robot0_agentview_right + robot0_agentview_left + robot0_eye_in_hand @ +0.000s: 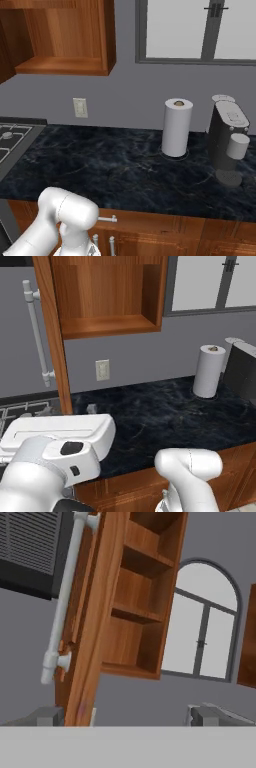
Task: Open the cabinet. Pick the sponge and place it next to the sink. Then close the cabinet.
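Overhead, one cabinet hangs on the grey wall with its single door swung open edge-on, one long silver bar handle on its outer face and its shelves bare, while the black marble counter carries one paper towel roll and one grey coffee machine, with one wall outlet and one window behind. In the hand view the gripper sits released, its two fingertips spread wide with nothing between them, the door's lower edge just above the left tip and the cabinet interior up and beyond the gap.
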Robot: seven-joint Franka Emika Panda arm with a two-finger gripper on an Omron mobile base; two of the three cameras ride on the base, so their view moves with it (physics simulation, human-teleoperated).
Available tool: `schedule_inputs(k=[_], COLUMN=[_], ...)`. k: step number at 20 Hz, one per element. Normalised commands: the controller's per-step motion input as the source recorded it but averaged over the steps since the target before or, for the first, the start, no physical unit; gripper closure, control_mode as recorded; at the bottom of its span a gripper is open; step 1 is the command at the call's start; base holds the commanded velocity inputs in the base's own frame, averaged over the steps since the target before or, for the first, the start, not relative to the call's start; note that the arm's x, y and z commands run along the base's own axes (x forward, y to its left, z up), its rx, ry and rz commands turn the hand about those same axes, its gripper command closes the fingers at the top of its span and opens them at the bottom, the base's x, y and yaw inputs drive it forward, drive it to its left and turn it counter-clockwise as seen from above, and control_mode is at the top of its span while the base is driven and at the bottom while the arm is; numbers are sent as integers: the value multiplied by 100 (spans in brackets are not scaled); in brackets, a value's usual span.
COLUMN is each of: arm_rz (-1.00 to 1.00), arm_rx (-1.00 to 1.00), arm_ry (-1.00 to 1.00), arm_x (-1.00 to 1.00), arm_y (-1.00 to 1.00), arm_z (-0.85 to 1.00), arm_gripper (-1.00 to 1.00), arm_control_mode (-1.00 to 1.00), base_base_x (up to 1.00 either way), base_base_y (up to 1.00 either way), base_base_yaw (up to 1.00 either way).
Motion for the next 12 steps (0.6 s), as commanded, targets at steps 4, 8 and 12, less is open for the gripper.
schedule_inputs(k=[4, 8, 12], arm_rz=[-3, -5, -8], arm_rx=[0, 0, 0], arm_ry=[0, 0, 0], arm_x=[28, 27, 32], arm_y=[41, 44, 39], arm_z=[-19, -23, -21], arm_gripper=[-100, -100, -100], arm_control_mode=[-100, -100, -100], base_base_x=[0, 0, 0], base_base_y=[0, 0, 0], base_base_yaw=[0, 0, 0])
